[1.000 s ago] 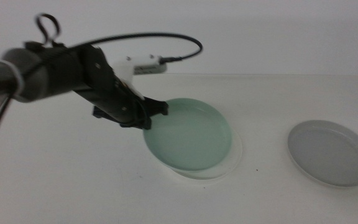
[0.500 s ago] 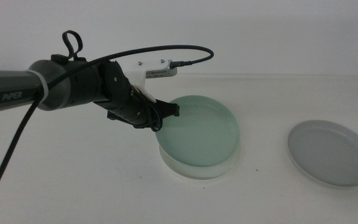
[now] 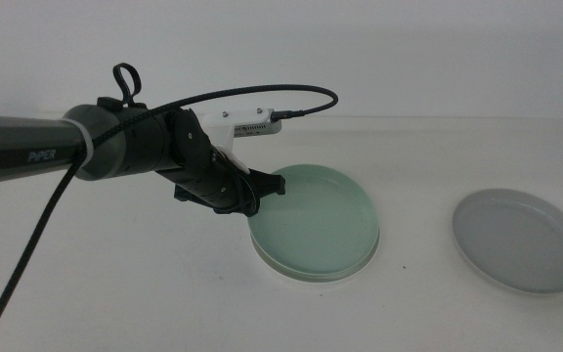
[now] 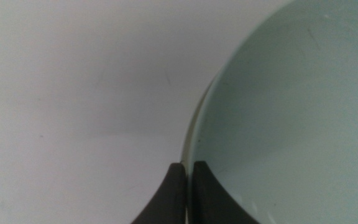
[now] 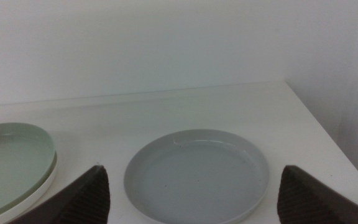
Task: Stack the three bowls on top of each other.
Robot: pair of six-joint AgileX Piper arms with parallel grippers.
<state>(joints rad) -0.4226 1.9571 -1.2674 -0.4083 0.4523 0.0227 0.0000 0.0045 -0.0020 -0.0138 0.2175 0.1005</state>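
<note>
- The left pincer (image 3: 262,186) reaches in from the left side of the middle view and is pinching the near-left rim of the mint green bowl (image 3: 316,219); in the left wrist view its two dark jaws stand almost together with the thin rim edge between them (image 4: 190,186).
- The mint green bowl sits nested on the white bowl (image 3: 301,274), whose pale rim shows as a crescent under its front and left edge, near the middle of the counter (image 3: 115,284).
- The green bowl lies close to flat, opening upward; being round, it has no long axis to speak of. Whether it is fully seated in the white bowl cannot be told.
- The grey bowl (image 3: 521,240) rests alone, opening upward, well apart to the right of the stacked pair.
- The right pincer (image 5: 191,199) is out of the middle view; its wrist view shows its jaws spread wide, holding nothing, with the grey bowl (image 5: 196,174) on the counter between and beyond them.
</note>
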